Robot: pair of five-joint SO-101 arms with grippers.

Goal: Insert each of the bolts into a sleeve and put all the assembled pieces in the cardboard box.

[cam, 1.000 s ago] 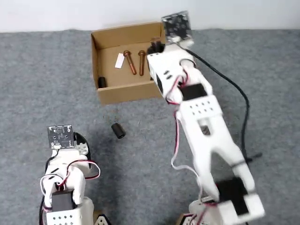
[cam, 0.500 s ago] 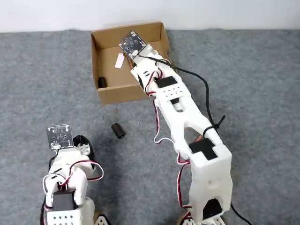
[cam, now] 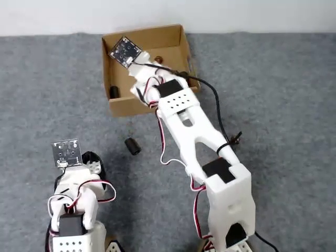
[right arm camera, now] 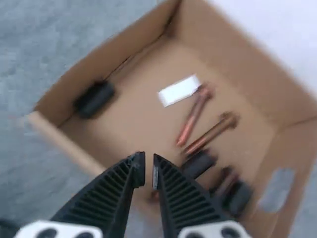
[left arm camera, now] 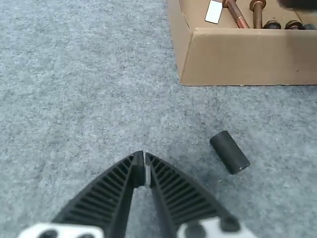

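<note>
The cardboard box (cam: 126,105) stands at the back of the grey mat. My right gripper (right arm camera: 147,166) hangs shut and empty above its inside. Below it lie two bare copper bolts (right arm camera: 194,115) (right arm camera: 212,131) beside a white label (right arm camera: 179,90). A black sleeve (right arm camera: 94,98) rests in one corner, and dark assembled pieces (right arm camera: 198,163) lie along a wall. Another black sleeve (cam: 132,146) lies loose on the mat in front of the box. My left gripper (left arm camera: 143,159) sits shut and empty low over the mat, a little short of this sleeve (left arm camera: 229,151).
The right arm (cam: 184,121) stretches diagonally from the front right up over the box. Its black cable (cam: 220,131) trails on the mat beside it. A pale wall (cam: 262,16) borders the mat at the back. Grey mat lies bare left of the box.
The right arm has swung leftward across the box, from its right wall to over its left half. The left arm and the loose sleeve have stayed put.
</note>
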